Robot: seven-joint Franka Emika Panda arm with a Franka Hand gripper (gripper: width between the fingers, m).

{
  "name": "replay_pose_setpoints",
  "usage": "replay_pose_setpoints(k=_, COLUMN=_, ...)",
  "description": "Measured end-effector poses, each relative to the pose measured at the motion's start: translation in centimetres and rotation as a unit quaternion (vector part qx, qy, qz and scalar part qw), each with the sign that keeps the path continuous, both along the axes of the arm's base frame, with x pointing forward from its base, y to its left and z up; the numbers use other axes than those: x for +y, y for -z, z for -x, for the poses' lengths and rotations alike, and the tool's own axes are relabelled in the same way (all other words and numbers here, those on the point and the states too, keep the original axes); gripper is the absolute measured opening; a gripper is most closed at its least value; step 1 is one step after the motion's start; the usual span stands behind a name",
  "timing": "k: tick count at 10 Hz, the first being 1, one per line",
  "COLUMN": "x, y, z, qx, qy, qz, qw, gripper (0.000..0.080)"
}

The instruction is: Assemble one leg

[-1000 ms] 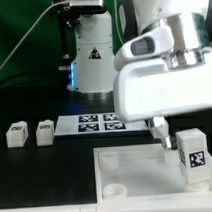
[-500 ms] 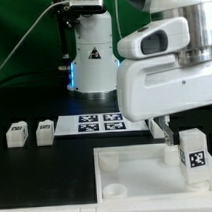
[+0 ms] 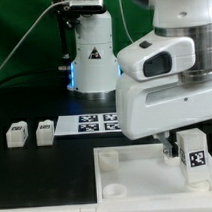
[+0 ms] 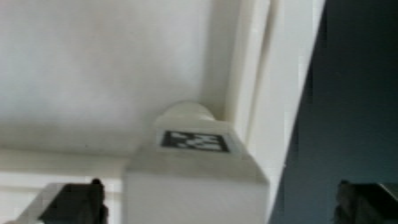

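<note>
My end effector [image 4: 217,204], fingers spread, straddles the smooth white post-like leg [image 4: 196,168] standing upright on the flat white panel [image 3: 137,175].

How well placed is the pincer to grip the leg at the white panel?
Probably yes: in the wrist view the pincer is open, its fingertips either side of the leg, with nothing else in the gap.
</note>
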State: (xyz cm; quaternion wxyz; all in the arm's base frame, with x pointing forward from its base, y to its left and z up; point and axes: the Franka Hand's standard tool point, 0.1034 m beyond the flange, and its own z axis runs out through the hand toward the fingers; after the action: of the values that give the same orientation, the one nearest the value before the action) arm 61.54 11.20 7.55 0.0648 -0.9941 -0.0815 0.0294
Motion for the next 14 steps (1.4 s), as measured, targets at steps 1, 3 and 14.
replay_pose_setpoints(k=1, x=0.21, y=-0.07, z=-0.09, qx=-0.002, qy=0.007, qz=0.0, qw=1.0, gripper=0.0637)
replay_pose_setpoints(k=3, x=0.16, y=-0.05, z=-0.09, qx=-0.002, qy=0.006, qz=0.0, qw=1.0, gripper=0.0467)
replay_pose_setpoints(k=14, x=0.09, y=0.21, z=-0.62, qx=0.092, qy=0.612, qz=-0.025, qw=0.785, gripper=0.0294)
